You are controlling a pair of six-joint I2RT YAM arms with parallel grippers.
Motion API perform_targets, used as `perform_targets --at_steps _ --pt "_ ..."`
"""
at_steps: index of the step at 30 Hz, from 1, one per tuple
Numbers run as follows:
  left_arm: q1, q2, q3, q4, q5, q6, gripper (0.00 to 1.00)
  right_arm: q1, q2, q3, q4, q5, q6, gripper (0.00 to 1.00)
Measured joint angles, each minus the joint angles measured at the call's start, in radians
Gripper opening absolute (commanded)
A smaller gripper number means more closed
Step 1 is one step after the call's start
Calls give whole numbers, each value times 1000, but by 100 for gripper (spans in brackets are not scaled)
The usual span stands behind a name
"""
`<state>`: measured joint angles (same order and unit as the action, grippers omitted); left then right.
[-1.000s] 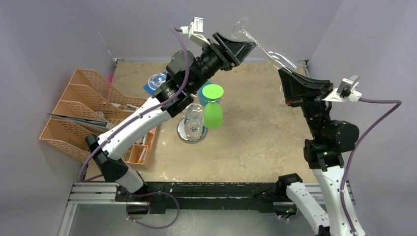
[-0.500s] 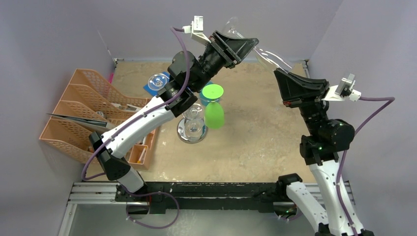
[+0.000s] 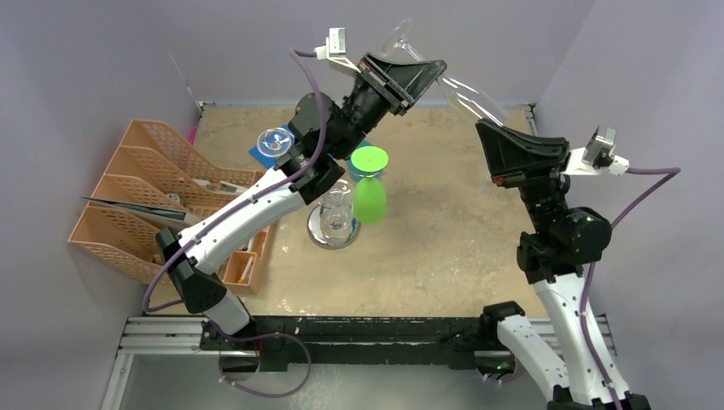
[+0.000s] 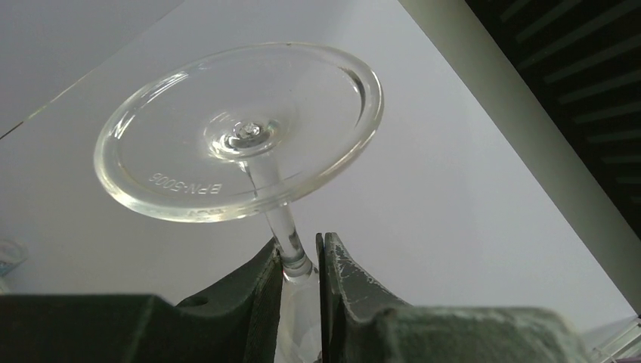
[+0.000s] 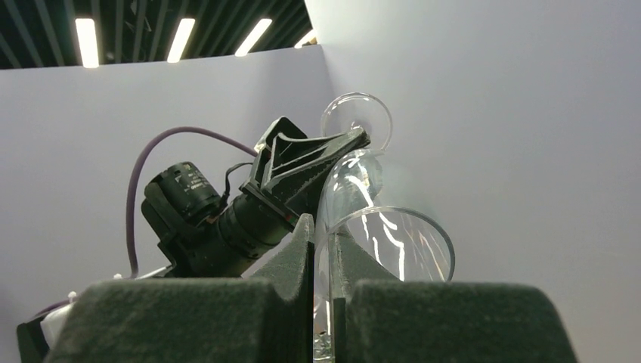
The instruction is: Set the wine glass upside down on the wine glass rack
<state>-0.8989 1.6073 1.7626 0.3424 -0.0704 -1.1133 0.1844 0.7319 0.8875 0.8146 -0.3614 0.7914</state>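
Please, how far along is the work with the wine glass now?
Done: the wine glass is lifted high above the table. In hand: the right claw pinches its bowl wall and the left claw grips its stem, seemingly a handover. Left: one claw must release, then the glass must hang upside down on the wine glass rack.

Glossy, smooth clear-glass wine glass

Left arm, right arm: white shells, black joints
Purple cables trail both; the right's loops toward three o'clock.
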Motion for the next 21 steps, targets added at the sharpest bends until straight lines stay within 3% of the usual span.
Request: perform_targets --at_steps 3,5,10,18,21 --pt "2 0 -2 17 -2 4 16 0 26 -2 43 0 41 0" --pt "3 1 -2 37 -5 10 2 0 45 -2 78 0 69 0" --pt "2 5 -2 85 0 33 0 0 52 -2 101 4 102 3" --pt "0 6 -8 138 43 137 0 0 23 -15 22 13 105 42" --pt "-1 5 -11 158 71 205 0 0 11 -29 -21 27 99 48"
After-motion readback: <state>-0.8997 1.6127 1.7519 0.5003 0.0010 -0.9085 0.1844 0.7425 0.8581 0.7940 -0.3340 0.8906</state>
